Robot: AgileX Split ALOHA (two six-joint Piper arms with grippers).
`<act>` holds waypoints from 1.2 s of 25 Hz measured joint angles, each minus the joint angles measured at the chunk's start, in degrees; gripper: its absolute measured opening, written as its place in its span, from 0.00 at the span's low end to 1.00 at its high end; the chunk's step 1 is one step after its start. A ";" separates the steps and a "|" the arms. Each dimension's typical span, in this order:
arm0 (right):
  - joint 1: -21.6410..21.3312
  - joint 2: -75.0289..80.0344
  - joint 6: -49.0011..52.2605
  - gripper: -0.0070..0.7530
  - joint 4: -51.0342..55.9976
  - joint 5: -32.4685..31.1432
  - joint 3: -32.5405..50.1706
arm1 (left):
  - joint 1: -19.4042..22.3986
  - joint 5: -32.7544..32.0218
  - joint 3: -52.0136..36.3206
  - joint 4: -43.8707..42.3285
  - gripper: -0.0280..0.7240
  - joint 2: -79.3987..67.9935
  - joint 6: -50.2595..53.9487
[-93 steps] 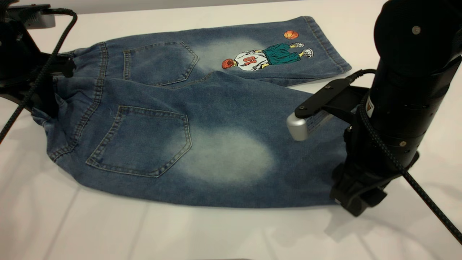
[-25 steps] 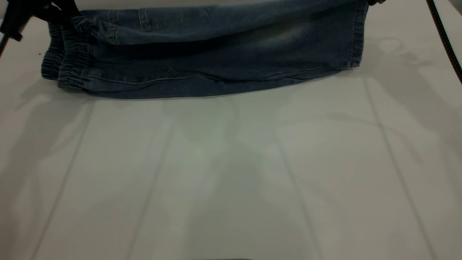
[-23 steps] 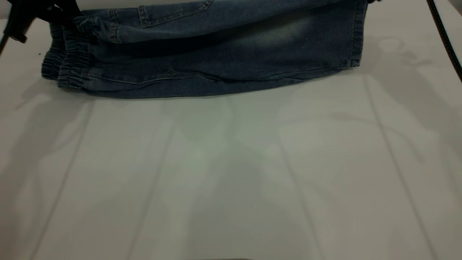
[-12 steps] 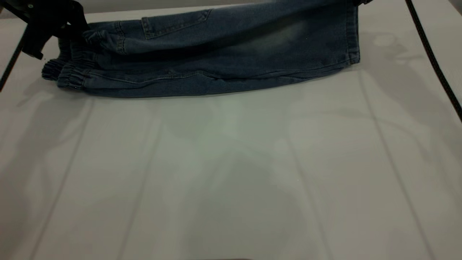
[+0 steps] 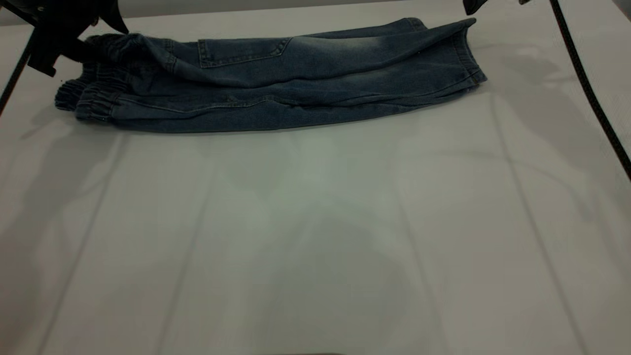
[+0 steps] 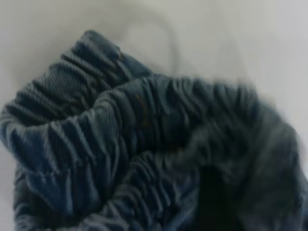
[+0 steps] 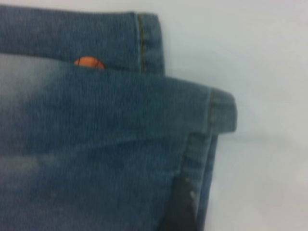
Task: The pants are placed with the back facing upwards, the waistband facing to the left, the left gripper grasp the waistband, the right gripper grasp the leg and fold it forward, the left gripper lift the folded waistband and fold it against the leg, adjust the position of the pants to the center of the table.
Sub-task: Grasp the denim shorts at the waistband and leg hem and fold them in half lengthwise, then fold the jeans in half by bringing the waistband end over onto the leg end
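The blue denim pants [image 5: 276,88] lie folded lengthwise along the far side of the white table [image 5: 315,222]. The leg [image 5: 355,47] with the pale patch rests on top of the other leg, pocket up, its hem corner [image 5: 473,22] curling upward. My left gripper [image 5: 93,39] is at the far left, open at the upper layer of the ruched waistband [image 6: 96,144], which fills the left wrist view. My right gripper [image 5: 471,7] hangs just above the hem corner at the frame's top edge. The right wrist view shows the leg hem [image 7: 209,125] and an orange bit of the print [image 7: 89,62].
A black cable [image 5: 586,84] runs down the right side above the table. Another cable [image 5: 15,79] hangs at the left edge. The near two thirds of the tabletop is bare white surface with faint shadows.
The lifted upper leg has come down onto the lower leg, and the pocket now faces up. The left gripper has lowered slightly with the waistband. The hem no longer stretches up to the right gripper.
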State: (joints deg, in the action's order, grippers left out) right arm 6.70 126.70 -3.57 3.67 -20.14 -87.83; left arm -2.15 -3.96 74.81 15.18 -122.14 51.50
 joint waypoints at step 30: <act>11.08 0.00 -14.12 0.76 21.00 -27.17 -14.81 | 6.32 -27.06 0.78 -3.24 0.74 9.80 -61.09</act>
State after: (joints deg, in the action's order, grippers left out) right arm 17.78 126.70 -17.69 24.67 -47.31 -102.65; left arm 4.17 -31.02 75.59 11.94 -112.34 -9.59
